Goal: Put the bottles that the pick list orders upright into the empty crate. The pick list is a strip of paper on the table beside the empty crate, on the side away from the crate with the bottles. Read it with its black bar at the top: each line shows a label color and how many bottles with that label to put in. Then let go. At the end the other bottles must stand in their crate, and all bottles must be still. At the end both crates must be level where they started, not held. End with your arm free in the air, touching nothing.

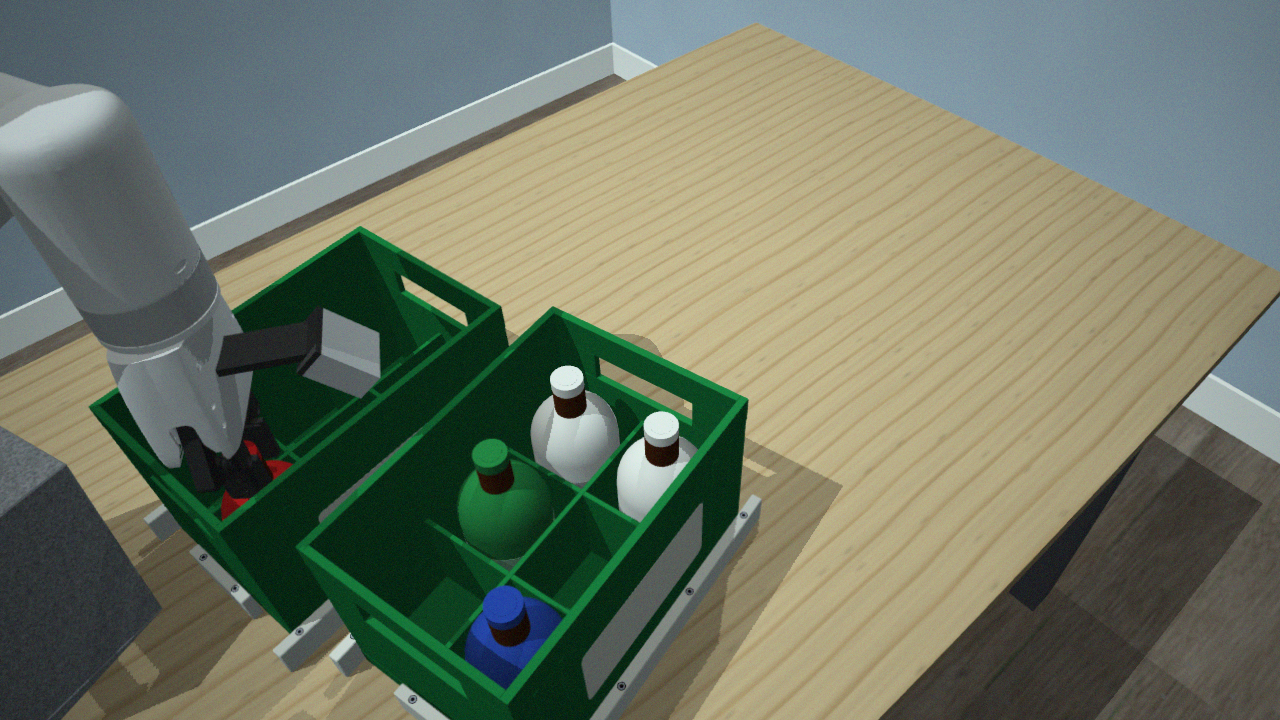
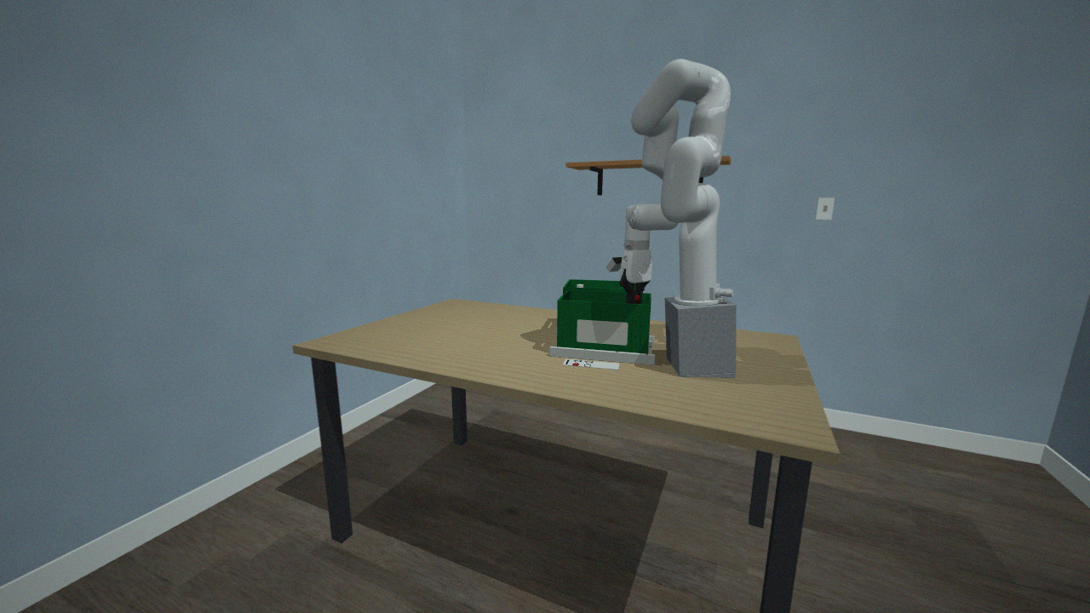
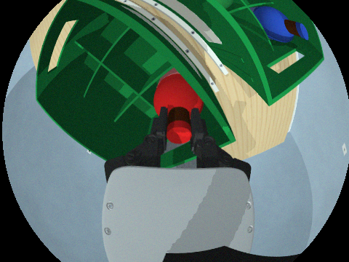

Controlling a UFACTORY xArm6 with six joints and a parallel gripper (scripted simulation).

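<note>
My gripper [image 1: 234, 474] [image 3: 179, 116] is shut on the neck of the red bottle [image 1: 237, 506] [image 3: 176, 91], inside the left crate [image 1: 268, 555] [image 2: 567, 335] [image 3: 73, 131]. The bottle is low in its near corner, beside the wall facing the other crate; whether its base touches the floor is hidden. The right crate [image 1: 726, 465] [image 3: 291, 85] holds two white bottles [image 1: 575, 438] [image 1: 653, 483], a green bottle [image 1: 505, 512] and a blue bottle [image 1: 514, 646] [image 3: 273, 23], all upright. The pick list [image 2: 605, 365] lies before the left crate, too small to read fully.
The two crates stand side by side with a narrow gap between them. The grey robot base block [image 1: 62, 555] [image 2: 701, 342] stands close to the left crate's near end. Dividers [image 3: 101, 62] split the left crate's inside, and its other visible compartments hold no bottles.
</note>
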